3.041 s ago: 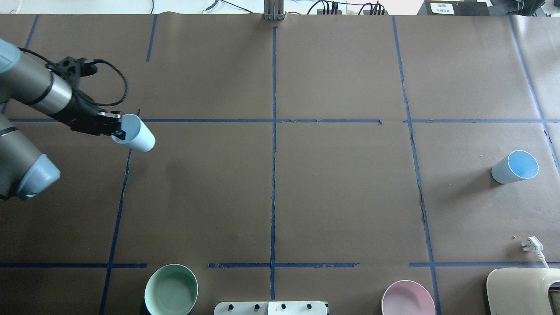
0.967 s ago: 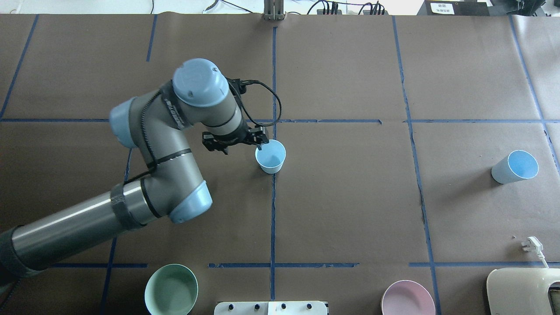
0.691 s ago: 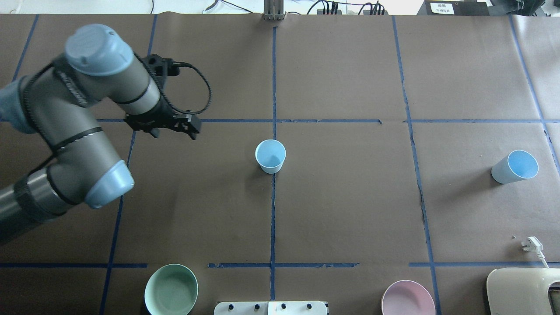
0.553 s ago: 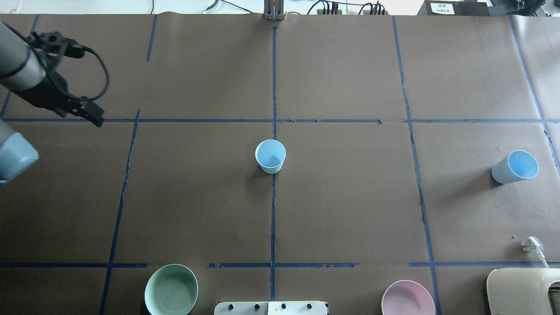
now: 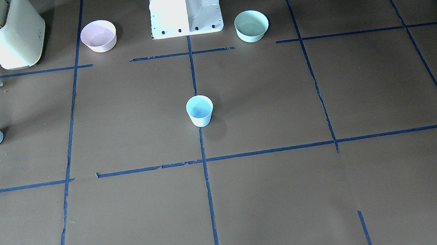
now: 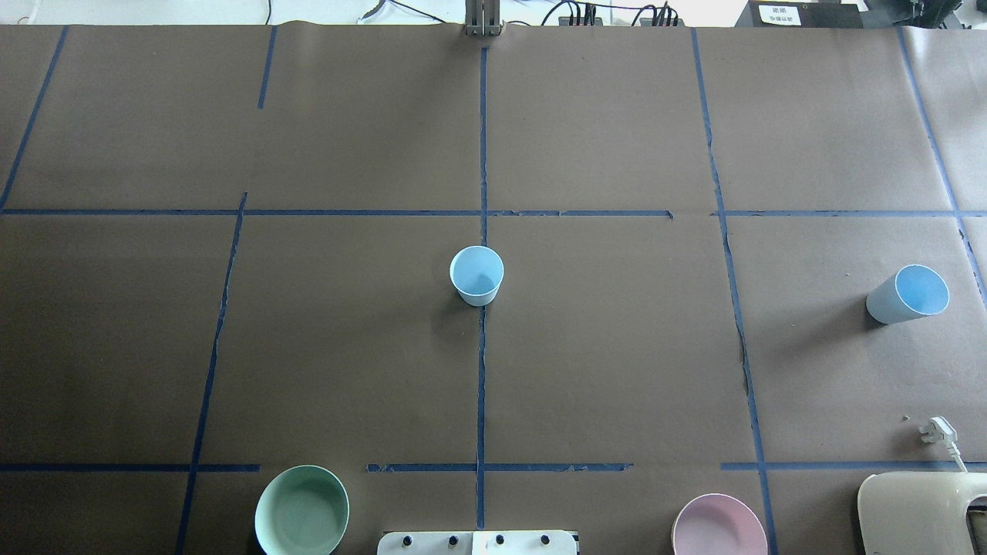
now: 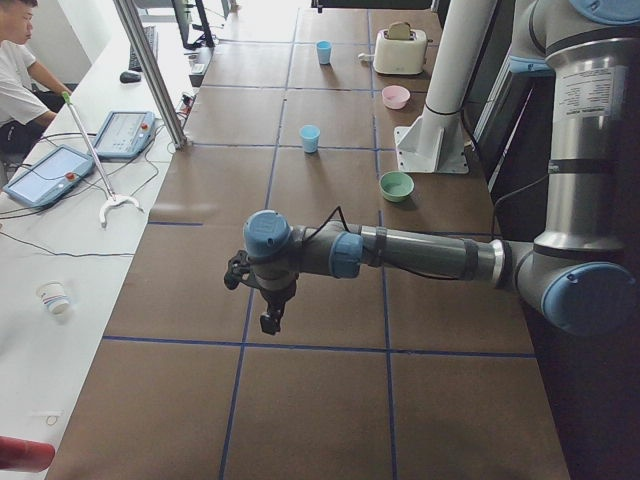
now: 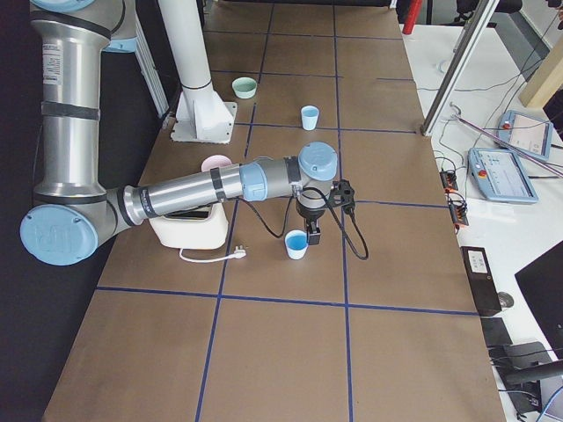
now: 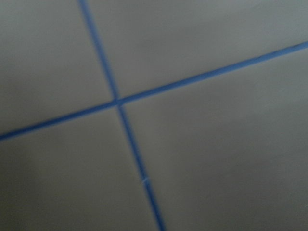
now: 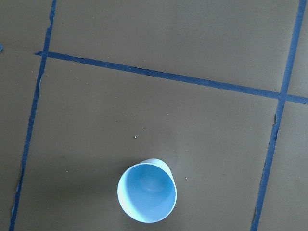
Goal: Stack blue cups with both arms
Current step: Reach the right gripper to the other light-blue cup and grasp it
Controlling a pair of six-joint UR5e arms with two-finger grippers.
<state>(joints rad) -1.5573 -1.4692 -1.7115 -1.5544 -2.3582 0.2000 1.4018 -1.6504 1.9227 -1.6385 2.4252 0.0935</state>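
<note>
Showing brown paper [image 6: 617,347] gridded with blue tape [image 6: 347,213] | blue cups [image 6: 476,275] well apart | left claw [image 7: 268,322], right claw [image 8: 314,236]: cannot tell if open or shut

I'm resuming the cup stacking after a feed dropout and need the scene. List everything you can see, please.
centre cup: 1, pale blue, upright on the middle tape line
end cup: 1, pale blue, upright toward the robot's right end
green bowl: 1, mint, left of the base
pink bowl: 1, pink, right of the base
toaster: 1, cream, near right corner; its white plug lies on the table
robot base: 1, white, middle of the near edge
left arm: 1, grey; left gripper over bare table at the left end; open or shut unclear
right arm: 1, grey; right gripper by the end cup, seen only from the right side; state unclear
</note>
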